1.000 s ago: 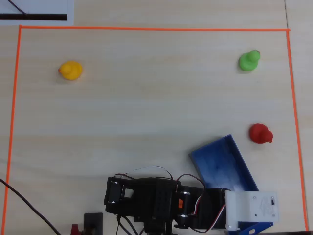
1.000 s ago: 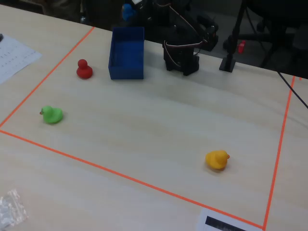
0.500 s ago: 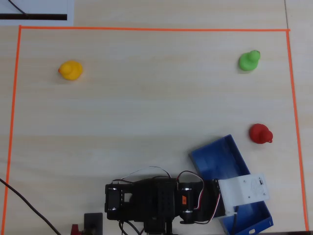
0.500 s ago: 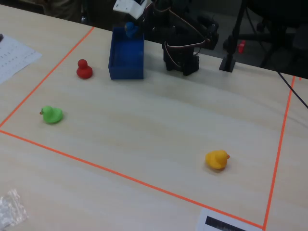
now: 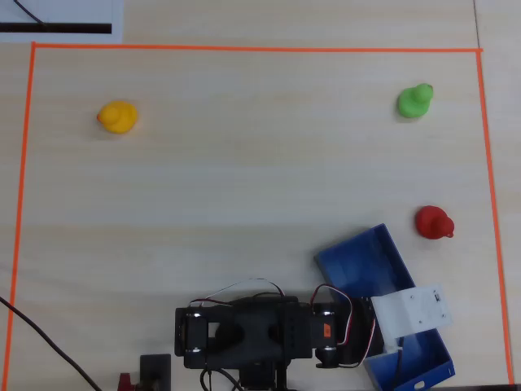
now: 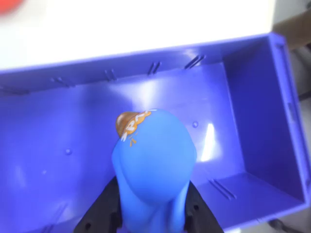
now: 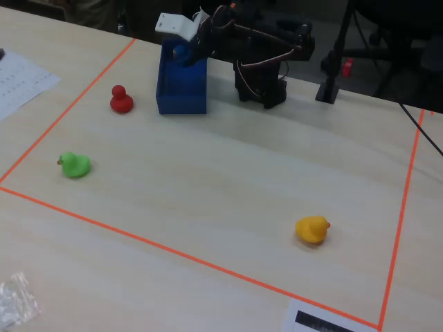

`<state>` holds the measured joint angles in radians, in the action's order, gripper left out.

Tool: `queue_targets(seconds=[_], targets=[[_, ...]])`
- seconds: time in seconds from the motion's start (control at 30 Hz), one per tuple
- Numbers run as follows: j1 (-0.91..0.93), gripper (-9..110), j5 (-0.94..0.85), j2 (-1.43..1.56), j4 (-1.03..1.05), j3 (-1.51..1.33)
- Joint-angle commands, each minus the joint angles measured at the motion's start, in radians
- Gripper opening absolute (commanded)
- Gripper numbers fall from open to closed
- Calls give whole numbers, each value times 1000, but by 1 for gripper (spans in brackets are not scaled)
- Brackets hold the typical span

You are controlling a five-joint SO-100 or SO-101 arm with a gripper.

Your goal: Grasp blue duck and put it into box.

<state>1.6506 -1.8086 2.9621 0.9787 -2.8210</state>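
The blue duck (image 6: 153, 160), with an orange beak, fills the middle of the wrist view. My gripper (image 6: 150, 206) is shut on it, one black finger on each side of its body. The duck hangs just above the glossy floor of the blue box (image 6: 262, 111), inside its walls. In the overhead view the box (image 5: 358, 265) lies slanted at the lower right, and the white wrist mount (image 5: 411, 309) over it hides the duck and the jaws. In the fixed view the duck (image 7: 182, 54) sits at the box's (image 7: 181, 97) far end.
A red duck (image 5: 432, 221) stands just right of the box in the overhead view. A green duck (image 5: 414, 101) is at the upper right, a yellow duck (image 5: 117, 116) at the upper left. Orange tape (image 5: 244, 49) frames the table. The arm's base (image 5: 252, 334) sits at the bottom edge.
The gripper has kept the blue duck over the box and has come lower. The other ducks and the box have not moved.
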Motion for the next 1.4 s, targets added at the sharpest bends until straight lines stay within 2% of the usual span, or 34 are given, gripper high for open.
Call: queue_targets(seconds=[0.0, 0.63, 0.8, 0.93, 1.1, 1.23, 1.37], targets=[[14, 2, -21, -57, -31, 29], [37, 3, -61, -350, -215, 49], [41, 9, -64, -408, -268, 48], [44, 24, -55, -436, -307, 48], [52, 34, -54, -448, -341, 49], [55, 35, -44, -454, -347, 66], [15, 35, 43, -454, -284, 196]])
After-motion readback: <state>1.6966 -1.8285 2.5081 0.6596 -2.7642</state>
